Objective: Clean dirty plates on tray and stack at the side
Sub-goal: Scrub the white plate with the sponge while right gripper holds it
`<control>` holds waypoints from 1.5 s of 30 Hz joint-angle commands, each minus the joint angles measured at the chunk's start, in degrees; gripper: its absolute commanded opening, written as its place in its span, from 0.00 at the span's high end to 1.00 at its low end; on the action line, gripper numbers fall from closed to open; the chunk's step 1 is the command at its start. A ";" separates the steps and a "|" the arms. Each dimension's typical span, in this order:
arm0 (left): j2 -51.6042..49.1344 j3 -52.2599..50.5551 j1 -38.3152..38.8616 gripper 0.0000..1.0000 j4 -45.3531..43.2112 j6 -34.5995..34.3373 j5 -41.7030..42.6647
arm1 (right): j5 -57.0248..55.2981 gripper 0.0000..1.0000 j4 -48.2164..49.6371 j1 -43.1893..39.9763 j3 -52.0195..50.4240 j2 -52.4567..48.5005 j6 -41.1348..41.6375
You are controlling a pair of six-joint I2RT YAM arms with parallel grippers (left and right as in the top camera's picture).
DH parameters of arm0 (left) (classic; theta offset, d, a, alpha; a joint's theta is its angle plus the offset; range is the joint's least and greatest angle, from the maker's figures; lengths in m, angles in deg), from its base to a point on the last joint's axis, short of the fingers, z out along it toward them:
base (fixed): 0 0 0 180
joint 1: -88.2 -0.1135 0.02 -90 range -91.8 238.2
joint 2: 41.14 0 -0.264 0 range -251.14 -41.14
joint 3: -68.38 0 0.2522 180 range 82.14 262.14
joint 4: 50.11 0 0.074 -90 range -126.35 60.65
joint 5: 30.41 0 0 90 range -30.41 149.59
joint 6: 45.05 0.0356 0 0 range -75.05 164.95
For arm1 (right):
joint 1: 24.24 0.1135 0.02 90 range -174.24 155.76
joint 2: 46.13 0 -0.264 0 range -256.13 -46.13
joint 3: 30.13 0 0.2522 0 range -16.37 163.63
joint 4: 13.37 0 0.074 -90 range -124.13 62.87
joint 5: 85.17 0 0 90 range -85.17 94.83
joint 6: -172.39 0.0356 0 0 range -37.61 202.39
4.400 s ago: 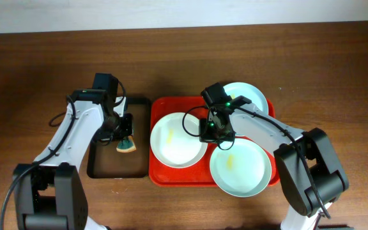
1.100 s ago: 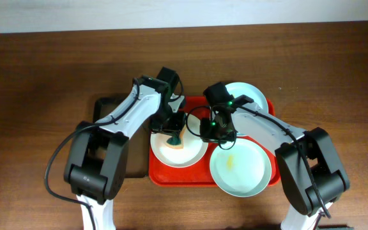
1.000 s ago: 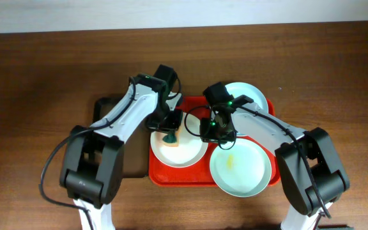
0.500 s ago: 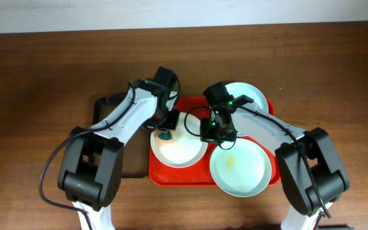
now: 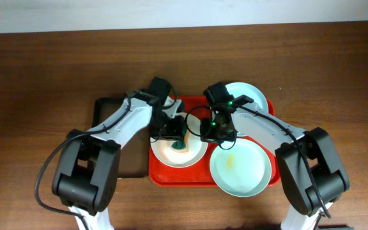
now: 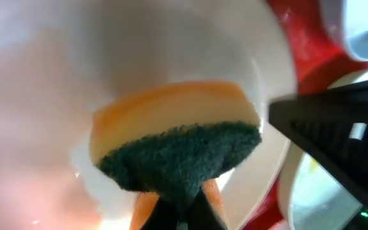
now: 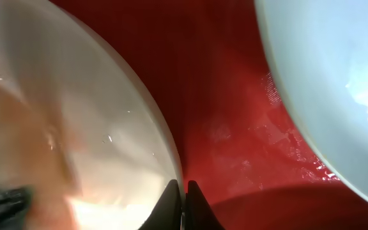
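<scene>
Three plates lie on the red tray: a left plate, a front right plate with a yellow smear, and a back right plate. My left gripper is shut on a yellow and green sponge pressed onto the left plate. My right gripper is shut on the right rim of that same plate, with its fingertips either side of the rim over the red tray.
A black tray lies left of the red tray, partly under my left arm. The brown wooden table surrounds both trays. The front right plate overhangs the red tray's front edge.
My left gripper carried the sponge from the black tray onto the left plate and has been moving it about there. My right gripper has stayed on the plate's rim.
</scene>
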 commanded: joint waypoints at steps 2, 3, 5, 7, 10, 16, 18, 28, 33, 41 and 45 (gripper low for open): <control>7.34 5.31 -1.70 1.00 2.91 0.74 -7.50 | 0.31 0.96 0.24 -0.04 -0.20 -0.50 0.31; 8.46 5.31 -1.55 1.00 3.76 0.74 -11.78 | 0.31 0.96 0.22 -0.04 -0.20 -0.50 0.31; 8.46 5.11 -1.16 1.00 5.16 0.72 -15.80 | 0.33 0.96 0.22 -0.04 -0.20 -0.50 0.31; 7.43 3.91 -0.92 1.00 4.72 0.74 -15.80 | 0.31 0.96 0.22 -0.04 -0.20 -0.50 0.31; 4.81 1.11 -0.81 1.00 1.27 0.72 -15.80 | 0.31 0.96 0.22 -0.04 -0.20 -0.50 0.31; -4.15 0.61 -0.81 1.00 0.63 0.55 -14.36 | 0.09 0.96 0.31 -0.04 -0.20 -0.50 0.31; -5.22 0.61 -0.81 1.00 1.25 0.81 -9.62 | 0.11 0.96 0.44 -0.04 -0.20 -0.50 0.31; -0.50 9.49 -0.83 1.00 10.43 5.92 2.36 | 0.11 0.95 0.44 -0.04 -0.20 -0.50 0.31; 2.29 9.55 -0.11 1.00 12.07 5.20 -11.15 | 0.11 0.95 0.42 -0.04 -0.20 -0.50 0.31; 2.21 -2.14 2.01 1.00 -1.95 0.39 -18.14 | 0.11 0.95 0.44 -0.04 -0.20 -0.50 0.31; 2.21 -7.78 3.17 1.00 -6.03 -3.08 -18.08 | 0.11 0.96 0.44 -0.04 -0.20 -0.50 0.31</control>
